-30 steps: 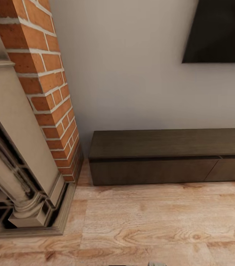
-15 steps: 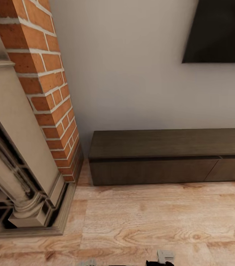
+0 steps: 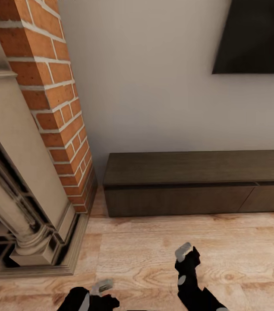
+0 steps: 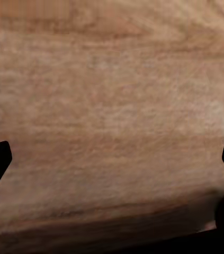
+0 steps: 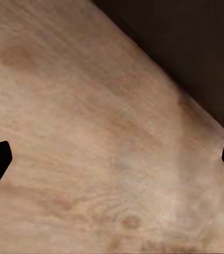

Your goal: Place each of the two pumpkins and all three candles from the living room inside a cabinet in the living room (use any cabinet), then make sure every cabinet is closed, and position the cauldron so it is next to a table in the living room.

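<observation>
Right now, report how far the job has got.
Done: nothing shows as finished; the cabinet has its drawer fronts flush and shut. In hand: nothing. The left gripper and right gripper are both open and empty over the wood floor, the right one nearer the cabinet. Left: opening a drawer, stowing pumpkins and candles, closing up, and placing the cauldron by the table.

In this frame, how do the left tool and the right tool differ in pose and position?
In the head view the right tool reaches farther forward, toward the cabinet, while the left tool sits low near the picture's bottom edge. The right tool's wrist view takes in the floor and a dark cabinet face; the left tool's wrist view looks at wood floor. Both have their fingers wide apart with nothing between them, above the plank floor.
</observation>
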Available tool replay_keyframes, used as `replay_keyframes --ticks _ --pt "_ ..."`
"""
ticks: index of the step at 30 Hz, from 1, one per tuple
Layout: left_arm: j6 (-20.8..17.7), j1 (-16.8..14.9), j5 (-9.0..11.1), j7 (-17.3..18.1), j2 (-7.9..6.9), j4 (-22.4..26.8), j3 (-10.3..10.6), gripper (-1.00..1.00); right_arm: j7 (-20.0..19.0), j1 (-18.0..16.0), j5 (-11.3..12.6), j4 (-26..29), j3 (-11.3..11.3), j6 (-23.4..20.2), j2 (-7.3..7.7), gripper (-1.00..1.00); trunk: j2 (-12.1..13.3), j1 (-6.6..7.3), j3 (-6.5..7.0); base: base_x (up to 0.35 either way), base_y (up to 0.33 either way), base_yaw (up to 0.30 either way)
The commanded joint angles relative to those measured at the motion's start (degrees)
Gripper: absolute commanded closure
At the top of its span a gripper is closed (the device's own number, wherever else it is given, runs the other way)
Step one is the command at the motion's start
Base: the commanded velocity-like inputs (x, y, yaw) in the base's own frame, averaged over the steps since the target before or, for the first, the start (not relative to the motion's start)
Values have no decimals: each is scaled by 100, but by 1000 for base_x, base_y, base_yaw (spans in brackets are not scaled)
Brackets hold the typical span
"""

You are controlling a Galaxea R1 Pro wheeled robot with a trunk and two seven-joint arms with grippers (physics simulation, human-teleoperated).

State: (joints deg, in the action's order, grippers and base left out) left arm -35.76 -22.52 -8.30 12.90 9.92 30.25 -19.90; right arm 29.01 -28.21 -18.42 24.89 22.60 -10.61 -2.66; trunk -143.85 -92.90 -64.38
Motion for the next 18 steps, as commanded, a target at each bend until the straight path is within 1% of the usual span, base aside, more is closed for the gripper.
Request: replay_keyframes --ticks 1,4,5,10,15,18 --pt "-52 -3 -56 77 8 2256 -33 -100 132 -3 -458 709 21 -82 -5 -100 -2 2 -4 0 0 0" --pt "-78 -3 -52 160 8 2255 12 -100 225 -1 -616 533 18 -100 -10 -100 -2 2 -4 0 0 0" --pt "-85 -5 -51 182 8 2248 54 -100 263 -1 -674 370 13 -103 -7 -100 -2 2 -4 0 0 0" --pt "-94 -4 -43 211 8 2229 163 -100 319 0 -755 40 -2 -102 13 -100 -2 2 -4 0 0 0" --pt "-97 -5 -41 219 8 2219 195 -100 327 0 -786 -30 -7 -84 27 -100 -2 2 -4 0 0 0" --pt "-97 -5 -41 220 8 2216 201 -100 331 -6 -808 -17 3 45 26 -100 -2 2 -4 0 0 0"
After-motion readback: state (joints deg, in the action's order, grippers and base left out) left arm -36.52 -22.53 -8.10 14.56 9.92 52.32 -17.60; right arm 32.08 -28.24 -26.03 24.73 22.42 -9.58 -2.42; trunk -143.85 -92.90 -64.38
